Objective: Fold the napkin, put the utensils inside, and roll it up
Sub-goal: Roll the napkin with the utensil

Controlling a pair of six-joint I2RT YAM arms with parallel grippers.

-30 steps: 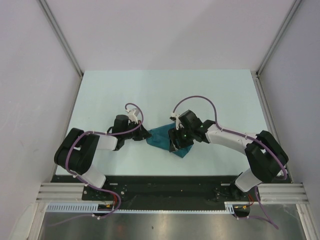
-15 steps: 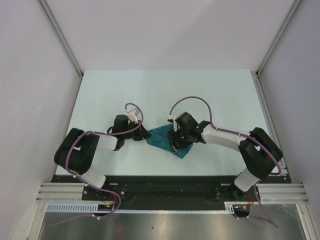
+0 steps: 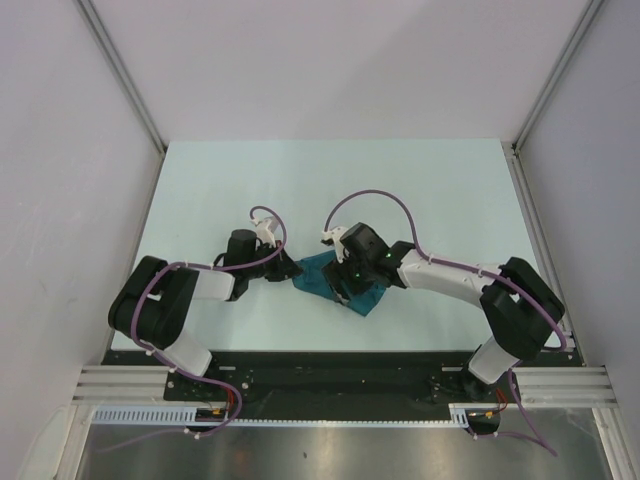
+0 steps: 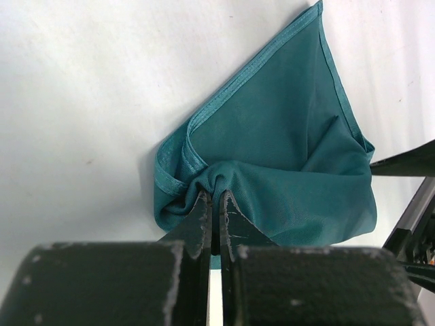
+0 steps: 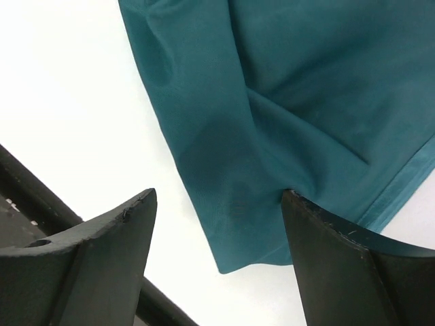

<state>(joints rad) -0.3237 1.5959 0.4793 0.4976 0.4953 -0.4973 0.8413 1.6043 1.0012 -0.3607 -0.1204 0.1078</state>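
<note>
plain teal napkin (image 4: 285,156), pale mint table (image 3: 300,180)

No text, label, brand mark, number or sign can be read in any of the views. The napkin (image 4: 285,156) is plain cloth with no print or tag showing, and the table (image 3: 200,180) has a bare, unmarked surface.
</note>
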